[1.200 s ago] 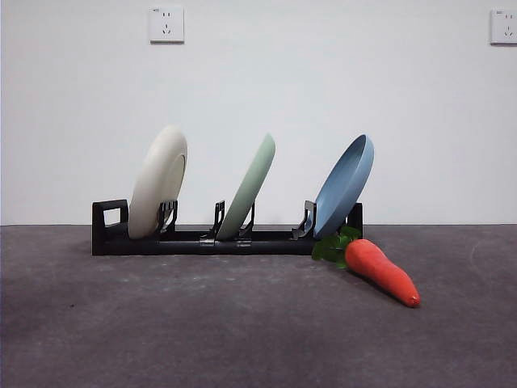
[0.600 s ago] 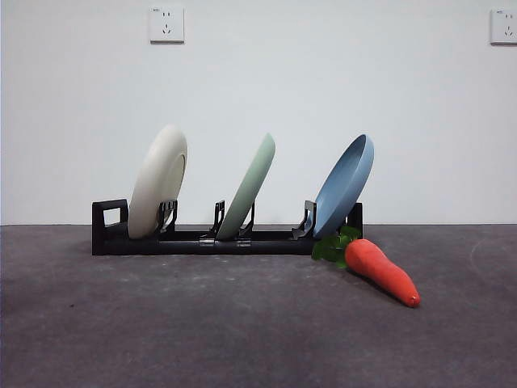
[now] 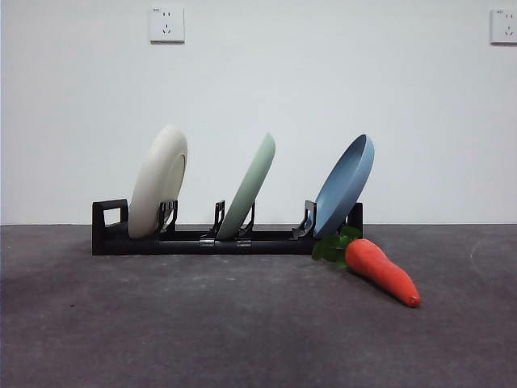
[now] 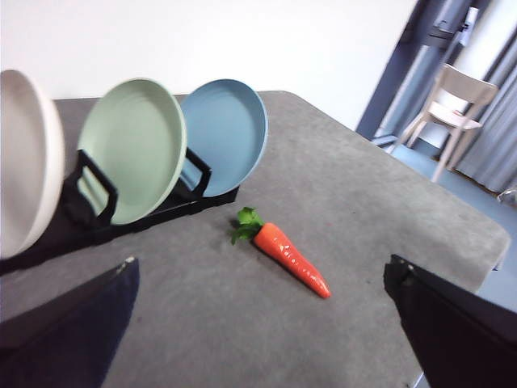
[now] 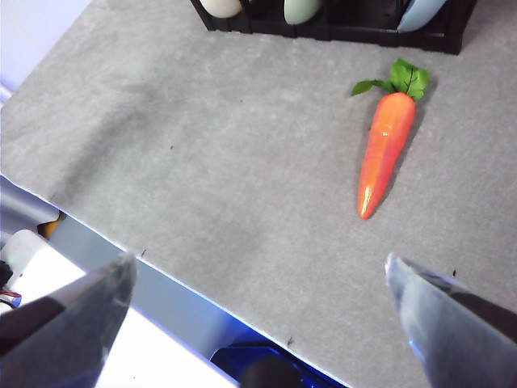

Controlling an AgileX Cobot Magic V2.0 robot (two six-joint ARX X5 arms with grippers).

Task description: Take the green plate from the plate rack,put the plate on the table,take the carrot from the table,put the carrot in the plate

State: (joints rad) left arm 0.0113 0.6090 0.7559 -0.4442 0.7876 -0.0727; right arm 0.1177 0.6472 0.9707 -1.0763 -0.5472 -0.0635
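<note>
The green plate (image 3: 250,184) leans in the middle slot of the black plate rack (image 3: 202,240), between a cream-white plate (image 3: 157,180) and a blue plate (image 3: 346,184). In the left wrist view the green plate (image 4: 133,148) shows its face, still in the plate rack (image 4: 145,217). The carrot (image 3: 380,267) lies on the dark grey table (image 3: 242,323) just right of the rack, leaves toward it; it also shows as carrot (image 4: 289,253) and carrot (image 5: 386,147). My left gripper (image 4: 262,323) and right gripper (image 5: 258,303) are open, holding nothing, well back from everything.
The table's edge (image 5: 202,295) runs close under my right gripper. A chair (image 4: 448,117) stands beyond the table's far corner. Two wall sockets (image 3: 166,24) sit on the white wall behind the rack.
</note>
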